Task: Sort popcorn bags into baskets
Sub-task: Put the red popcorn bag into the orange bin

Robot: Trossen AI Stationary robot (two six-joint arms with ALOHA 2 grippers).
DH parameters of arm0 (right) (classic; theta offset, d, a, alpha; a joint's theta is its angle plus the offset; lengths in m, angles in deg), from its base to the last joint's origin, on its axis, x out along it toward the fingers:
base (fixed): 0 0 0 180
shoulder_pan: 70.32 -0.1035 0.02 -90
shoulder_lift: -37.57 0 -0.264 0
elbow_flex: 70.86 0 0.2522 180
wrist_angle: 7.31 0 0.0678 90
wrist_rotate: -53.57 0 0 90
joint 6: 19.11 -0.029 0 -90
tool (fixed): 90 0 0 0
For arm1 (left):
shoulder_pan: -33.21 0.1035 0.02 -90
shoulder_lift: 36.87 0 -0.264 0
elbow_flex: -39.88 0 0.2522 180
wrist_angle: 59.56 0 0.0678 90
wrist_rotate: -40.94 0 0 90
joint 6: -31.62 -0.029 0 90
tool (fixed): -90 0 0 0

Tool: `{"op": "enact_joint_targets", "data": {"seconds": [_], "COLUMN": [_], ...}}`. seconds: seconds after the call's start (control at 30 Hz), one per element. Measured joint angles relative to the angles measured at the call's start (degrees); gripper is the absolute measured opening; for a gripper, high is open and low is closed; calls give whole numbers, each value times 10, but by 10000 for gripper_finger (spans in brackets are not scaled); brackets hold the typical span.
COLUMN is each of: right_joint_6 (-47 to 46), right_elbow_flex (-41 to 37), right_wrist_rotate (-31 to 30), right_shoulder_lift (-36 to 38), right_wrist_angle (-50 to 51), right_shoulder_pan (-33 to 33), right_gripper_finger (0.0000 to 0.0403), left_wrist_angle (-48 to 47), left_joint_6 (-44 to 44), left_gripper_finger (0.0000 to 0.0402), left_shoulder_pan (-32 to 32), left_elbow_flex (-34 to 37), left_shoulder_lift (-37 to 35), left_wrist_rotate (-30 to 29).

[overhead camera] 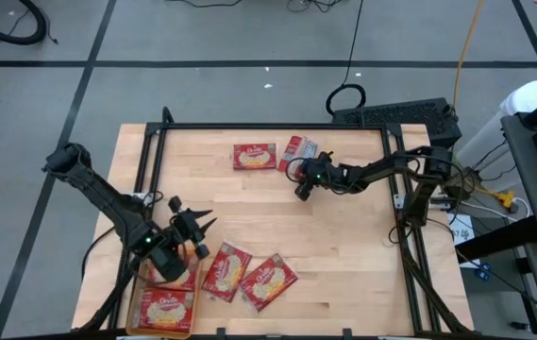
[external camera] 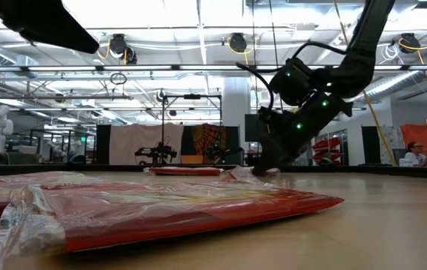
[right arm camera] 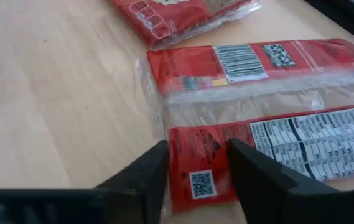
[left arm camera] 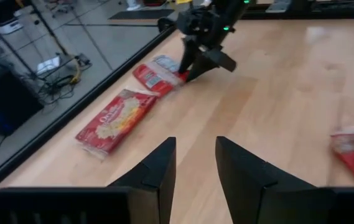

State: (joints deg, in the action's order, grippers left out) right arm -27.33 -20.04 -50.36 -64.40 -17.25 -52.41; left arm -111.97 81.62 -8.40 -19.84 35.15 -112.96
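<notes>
Several red popcorn bags show. One (overhead camera: pixel 164 307) lies in the orange basket (overhead camera: pixel 135 307) at the near left, and a second (overhead camera: pixel 179 276) lies at the basket's far end. Two more (overhead camera: pixel 226 272) (overhead camera: pixel 268 280) lie flat on the table beside it. At the far edge lie one face up (overhead camera: pixel 254 156) and one back side up (right arm camera: pixel 270 93). My right gripper (right arm camera: pixel 198 144) is open. It slants down with its fingers either side of that bag's near end. My left gripper (left arm camera: pixel 195 140) hangs open and empty over the basket's far end. My right gripper comes down at a slant from the table's right side onto the bag's near end (right arm camera: pixel 198 180), by the small square code. One finger (right arm camera: pixel 149 177) is at the bag's side edge and the other (right arm camera: pixel 257 180) is over its printed panel. Whether they touch the bag I cannot tell. The bag lies flat on the table.
A black frame (overhead camera: pixel 249 126) runs along the table's far and side edges. Bare wood (overhead camera: pixel 344 255) lies open in the table's middle and near right. Cables and a dark box (overhead camera: pixel 410 115) sit on the floor beyond the far right corner.
</notes>
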Motion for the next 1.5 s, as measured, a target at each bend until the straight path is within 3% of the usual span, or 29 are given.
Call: {"op": "enact_joint_targets", "data": {"seconds": [0.27, 0.63, 0.73, 0.9, 1.0, 1.2, 1.33, 1.5], "right_joint_6": [-16, -53, -76, -90, -92, -96, -96, -96], "right_elbow_flex": [-1, -4, -4, -4, -4, -4, -3, -3], "right_wrist_rotate": [24, 80, 109, 165, 186, 229, 258, 262], "right_shoulder_lift": [8, 180, 229, 298, 326, 353, 353, 353], "right_wrist_angle": [14, 121, 142, 158, 159, 170, 167, 170], "right_shoulder_pan": [-2, -23, -27, -35, -36, -36, -36, -36], "right_gripper_finger": [17, 1, 0, 0, 0, 0, 0, 0], "left_wrist_angle": [10, 93, 163, 358, 504, 760, 797, 790], "left_joint_6": [-2, -139, -239, -430, -515, -624, -649, -626], "left_gripper_finger": [118, 118, 118, 130, 166, 260, 295, 286], "left_shoulder_pan": [38, 122, 156, 214, 250, 314, 359, 403], "left_elbow_flex": [0, 0, 4, 40, 74, 79, 47, 19], "left_shoulder_lift": [0, 0, 4, 33, 67, 171, 231, 290], "left_wrist_rotate": [9, 12, 50, 148, 212, 261, 345, 442]}}
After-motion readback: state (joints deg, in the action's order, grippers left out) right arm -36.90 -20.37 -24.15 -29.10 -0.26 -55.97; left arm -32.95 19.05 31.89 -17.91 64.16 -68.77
